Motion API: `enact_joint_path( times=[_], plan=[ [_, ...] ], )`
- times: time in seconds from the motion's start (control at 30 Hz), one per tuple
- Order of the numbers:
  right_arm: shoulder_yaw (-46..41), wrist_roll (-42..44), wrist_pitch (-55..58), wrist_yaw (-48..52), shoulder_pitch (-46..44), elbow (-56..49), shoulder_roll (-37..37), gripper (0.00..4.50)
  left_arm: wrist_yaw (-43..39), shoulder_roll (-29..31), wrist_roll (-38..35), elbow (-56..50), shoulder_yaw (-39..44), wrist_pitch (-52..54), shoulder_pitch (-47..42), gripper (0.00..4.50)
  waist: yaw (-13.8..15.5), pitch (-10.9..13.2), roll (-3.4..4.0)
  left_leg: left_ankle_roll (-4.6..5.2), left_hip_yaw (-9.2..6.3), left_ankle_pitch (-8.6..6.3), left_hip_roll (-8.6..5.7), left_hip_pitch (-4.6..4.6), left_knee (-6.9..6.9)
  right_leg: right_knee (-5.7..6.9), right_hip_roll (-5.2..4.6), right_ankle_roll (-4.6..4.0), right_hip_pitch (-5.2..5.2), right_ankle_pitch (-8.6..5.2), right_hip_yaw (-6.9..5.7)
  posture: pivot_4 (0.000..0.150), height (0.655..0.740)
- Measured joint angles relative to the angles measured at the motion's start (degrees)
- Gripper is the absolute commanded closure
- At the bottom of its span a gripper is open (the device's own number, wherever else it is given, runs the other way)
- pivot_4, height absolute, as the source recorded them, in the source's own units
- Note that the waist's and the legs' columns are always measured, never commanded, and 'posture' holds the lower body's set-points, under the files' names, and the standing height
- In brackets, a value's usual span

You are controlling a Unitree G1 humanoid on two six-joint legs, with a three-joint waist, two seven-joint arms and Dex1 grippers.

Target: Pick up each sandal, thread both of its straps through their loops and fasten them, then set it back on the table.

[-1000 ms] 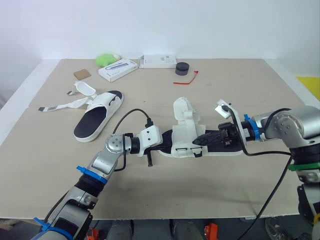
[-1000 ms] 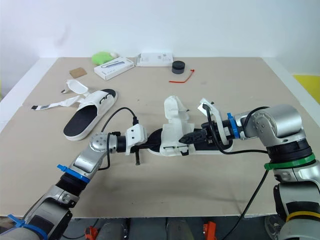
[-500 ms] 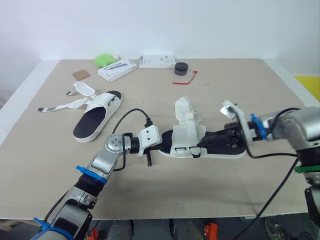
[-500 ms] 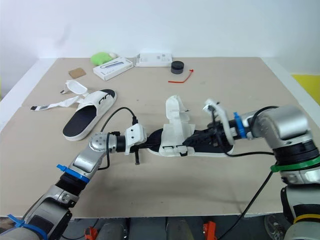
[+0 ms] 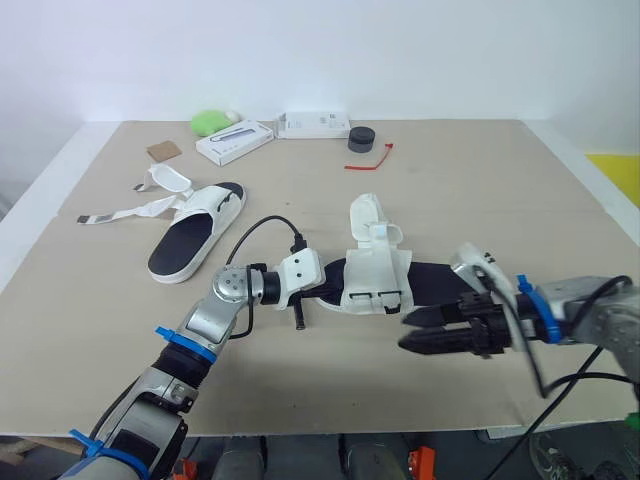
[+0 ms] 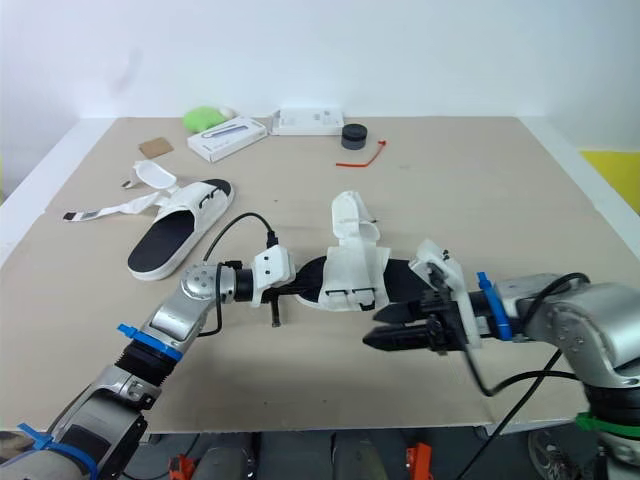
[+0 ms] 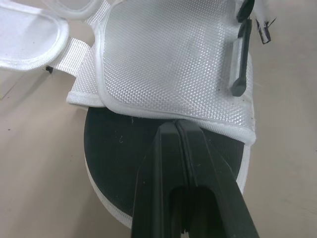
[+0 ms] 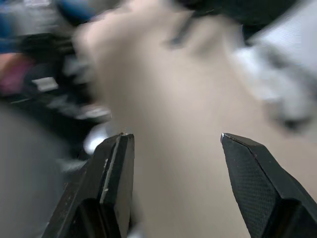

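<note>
Mid-tabletop, head view: near sandal [image 5: 380, 280] lies flat on the tabletop [image 5: 330, 400] with its upper flap standing, straps not visibly fastened. Left tool [image 5: 326, 296] is at its toe end. Right tool [image 5: 403, 331] hovers just beside the sandal on the near side, apart from it. Second sandal [image 5: 190, 240] sits far left, loose straps [image 5: 120, 212] splayed. White box [image 5: 236, 140], black puck [image 5: 362, 138] and red tie [image 5: 370, 160] are along the far edge, well apart. Bare room in front and to the right, and right tool is clear of the front edge.

Left wrist view: left tool [image 7: 176, 126] is closed, fingers together, tips on the black footbed [image 7: 114, 148] right at the upper's hem [image 7: 168, 116]. Can't tell if fabric is pinched. Black loop [image 7: 240, 64] sits on the upper's side.

Right wrist view: right tool [image 8: 173, 139] spread wide, empty.

Risks, my read: left tool only presses, so the sandal could slide or pivot under a strap pull. Left-arm cable [image 5: 262, 228] arches near the flap and could snag.
</note>
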Motion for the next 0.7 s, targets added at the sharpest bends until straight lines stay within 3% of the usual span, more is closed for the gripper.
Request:
enact_joint_path(
  times=[0.47, 0.7],
  plan=[
    [-1.98, -0.77, -2.11, -4.28, -0.27, 1.11, 0.27, 1.46, -0.95, 0.05, 0.0, 0.06, -0.04, -0.26, -0.02, 4.5, 0.05, 0.0, 0.0, 0.01, 0.0, 0.04, 0.0, 0.0, -0.14, 0.0, -0.01, -0.03, 0.0, -0.04, 0.0, 0.15, 0.74],
    [-1.0, -0.6, -1.81, -7.58, -1.05, 1.06, 3.74, 1.46, -1.12, 0.36, 0.04, 0.19, 0.25, -0.27, -0.04, 4.5, -0.09, -0.01, 0.0, 0.01, 0.0, 0.04, 0.01, 0.03, -0.13, 0.0, 0.0, -0.05, 0.0, -0.01, 0.0, 0.15, 0.74]
  ],
)
